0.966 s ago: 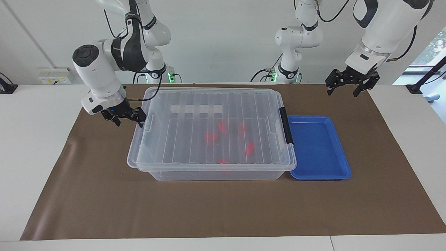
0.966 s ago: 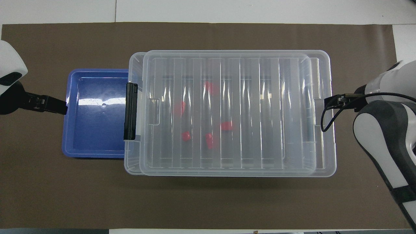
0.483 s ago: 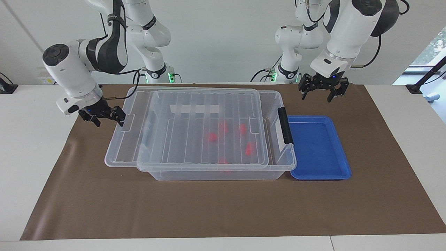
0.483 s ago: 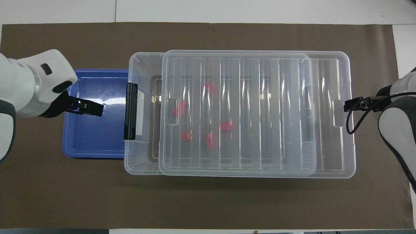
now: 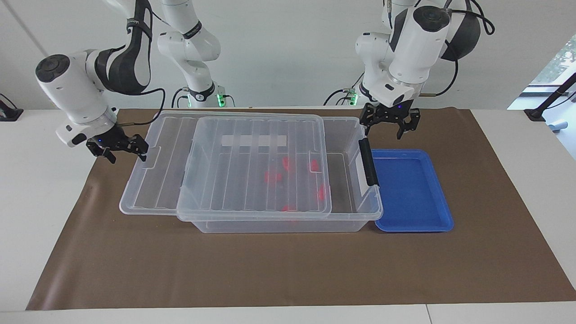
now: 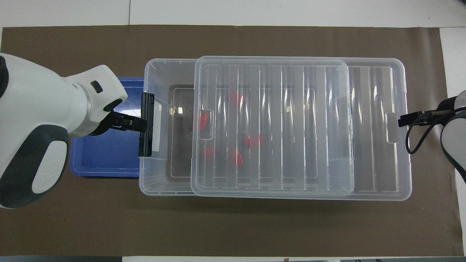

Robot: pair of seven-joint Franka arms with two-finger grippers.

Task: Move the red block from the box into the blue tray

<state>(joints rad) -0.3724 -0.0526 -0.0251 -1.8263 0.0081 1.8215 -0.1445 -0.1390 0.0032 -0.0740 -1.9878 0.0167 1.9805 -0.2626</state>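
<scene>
Over the box [image 5: 346,135] end by the blue tray [image 5: 411,193], left gripper [image 5: 389,122] spread; right gripper [image 5: 118,147] open at the lid's far end.

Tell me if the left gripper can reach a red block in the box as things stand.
Probably not yet: the lid covers the red blocks, leaving the box open only beside the left gripper.
</scene>
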